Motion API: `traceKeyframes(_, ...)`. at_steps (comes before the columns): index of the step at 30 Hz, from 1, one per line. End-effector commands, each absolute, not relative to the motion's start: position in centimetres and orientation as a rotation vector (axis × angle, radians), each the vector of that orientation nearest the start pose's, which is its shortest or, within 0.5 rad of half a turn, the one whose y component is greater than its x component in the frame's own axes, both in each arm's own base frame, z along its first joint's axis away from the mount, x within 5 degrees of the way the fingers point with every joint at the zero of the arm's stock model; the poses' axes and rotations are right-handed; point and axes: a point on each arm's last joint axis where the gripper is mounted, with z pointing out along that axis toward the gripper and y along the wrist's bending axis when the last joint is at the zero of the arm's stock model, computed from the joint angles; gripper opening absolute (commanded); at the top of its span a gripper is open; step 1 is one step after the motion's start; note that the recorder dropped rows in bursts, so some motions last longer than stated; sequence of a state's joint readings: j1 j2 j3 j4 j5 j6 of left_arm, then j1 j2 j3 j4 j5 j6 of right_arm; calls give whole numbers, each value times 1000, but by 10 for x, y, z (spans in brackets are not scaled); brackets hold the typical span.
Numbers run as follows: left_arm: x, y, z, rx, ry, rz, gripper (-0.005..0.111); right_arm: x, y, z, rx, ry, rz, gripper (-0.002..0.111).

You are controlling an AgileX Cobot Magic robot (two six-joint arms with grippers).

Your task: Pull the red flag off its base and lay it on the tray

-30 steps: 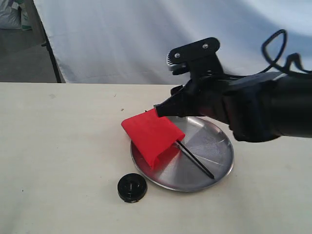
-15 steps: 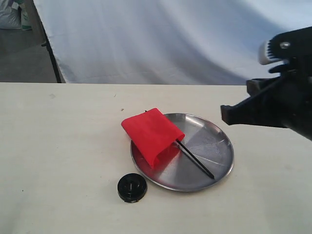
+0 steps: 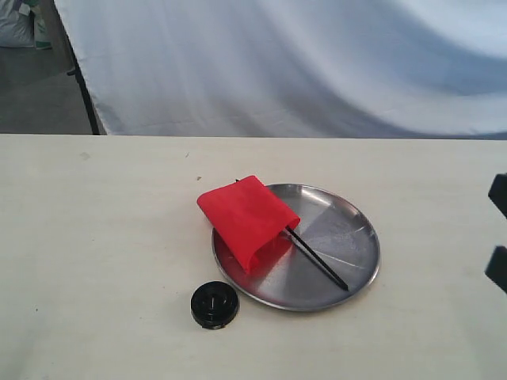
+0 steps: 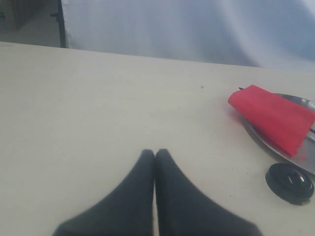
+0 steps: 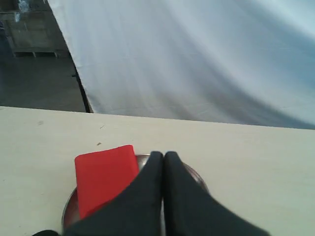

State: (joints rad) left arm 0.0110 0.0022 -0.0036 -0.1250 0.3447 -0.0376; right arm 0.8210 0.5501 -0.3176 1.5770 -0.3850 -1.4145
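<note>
The left claw [image 4: 155, 153] was matte black, its two fingers [image 4: 133, 196] broad at the root and tapering to rounded tips, with only a thin pale seam between them. The right claw [image 5: 164, 155] looked the same: two smooth dark fingers [image 5: 142, 196], slightly blurred, meeting along a narrow line. In the exterior view only two small black angular pieces [image 3: 498, 269] of the robot showed at the right edge.
</note>
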Motion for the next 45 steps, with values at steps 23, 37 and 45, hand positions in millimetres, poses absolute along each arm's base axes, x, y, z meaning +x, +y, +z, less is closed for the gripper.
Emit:
traceKeyframes(23, 53, -3, 182, -134, 1822, -151, 0, 70, 28, 203, -81, 1716, 614, 0)
traceKeyframes(37, 53, -3, 182, -134, 1822, -151, 0, 71, 27, 203, -66, 1714, 598, 0)
traceKeyframes(45, 53, -3, 182, -134, 1822, -151, 0, 68, 33, 205, -217, 1654, 593, 0)
